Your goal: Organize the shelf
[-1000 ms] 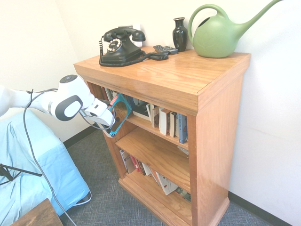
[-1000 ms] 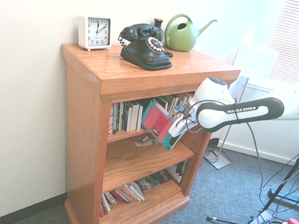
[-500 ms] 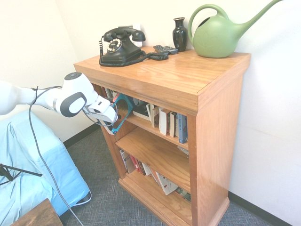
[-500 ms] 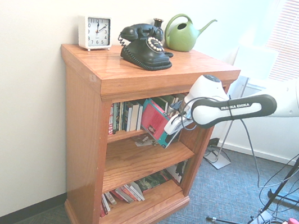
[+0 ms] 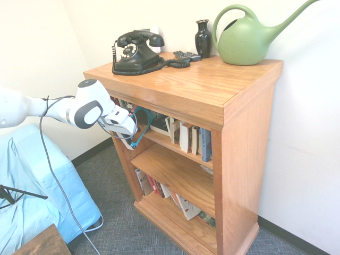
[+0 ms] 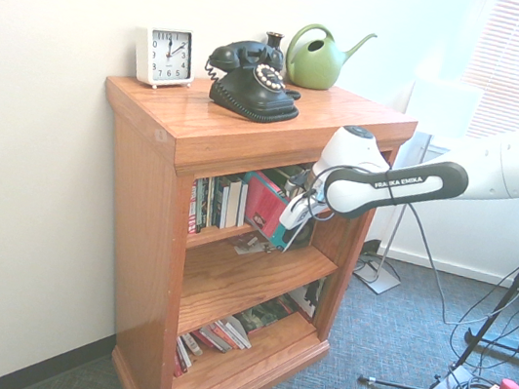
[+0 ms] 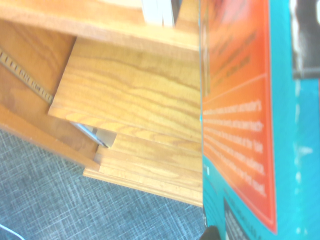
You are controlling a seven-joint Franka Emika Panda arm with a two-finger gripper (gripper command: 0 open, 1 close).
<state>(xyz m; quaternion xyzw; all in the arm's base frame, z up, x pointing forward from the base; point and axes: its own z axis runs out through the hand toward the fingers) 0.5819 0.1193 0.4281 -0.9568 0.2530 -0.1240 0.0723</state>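
The shelf [image 5: 212,90] is an orange-brown wooden bookcase with a thick top and three tiers. My gripper [image 5: 129,139] is at the front of the top tier, near its left end in the first exterior view, and is shut on a teal book with a red-orange cover [image 5: 141,123]. The book [image 6: 263,203] stands nearly upright, partly inside the top tier, beside the row of upright books [image 6: 224,201]. In the wrist view the book's cover [image 7: 250,125] fills the right side, with the shelf boards [image 7: 125,95] behind it.
On top stand a black telephone [image 5: 135,50], a dark vase [image 5: 203,37], a green watering can [image 5: 247,37] and a white clock [image 6: 166,54]. More books [image 5: 191,139] fill the top tier's right. Books lean in the bottom tier [image 5: 159,188]. A blue-covered object [image 5: 32,186] stands nearby.
The arm has moved in toward the shelf. The held book has gone from tilted in front of the top tier to nearly upright and partly inside it.
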